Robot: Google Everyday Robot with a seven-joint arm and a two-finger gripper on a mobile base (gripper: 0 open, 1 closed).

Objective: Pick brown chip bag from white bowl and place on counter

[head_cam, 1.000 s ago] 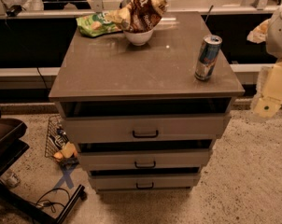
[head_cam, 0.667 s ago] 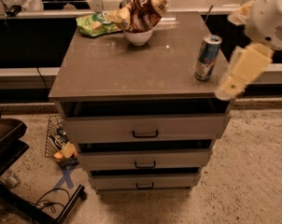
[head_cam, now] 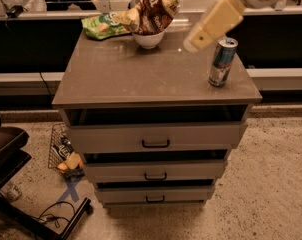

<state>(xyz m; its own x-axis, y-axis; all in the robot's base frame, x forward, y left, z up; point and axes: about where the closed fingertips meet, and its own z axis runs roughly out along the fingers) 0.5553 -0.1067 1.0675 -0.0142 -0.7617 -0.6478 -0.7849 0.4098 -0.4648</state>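
Brown bag (head_cam: 152,14) seen in bowl (head_cam: 148,39), gripper (head_cam: 198,36) held above counter (head_cam: 141,79).
The gripper is seen between bowl and can (head_cam: 222,61), apart from both; it is open.

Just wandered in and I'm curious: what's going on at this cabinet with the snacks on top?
A robot is meant to lift the brown chip bag out of the white bowl at the back of the counter and set it on the counter. The bag sits in the bowl, not yet picked up. The robot's cream-coloured hand hovers above the counter, to the right of the bowl and just left of a drinks can, touching nothing. A green snack bag lies left of the bowl.
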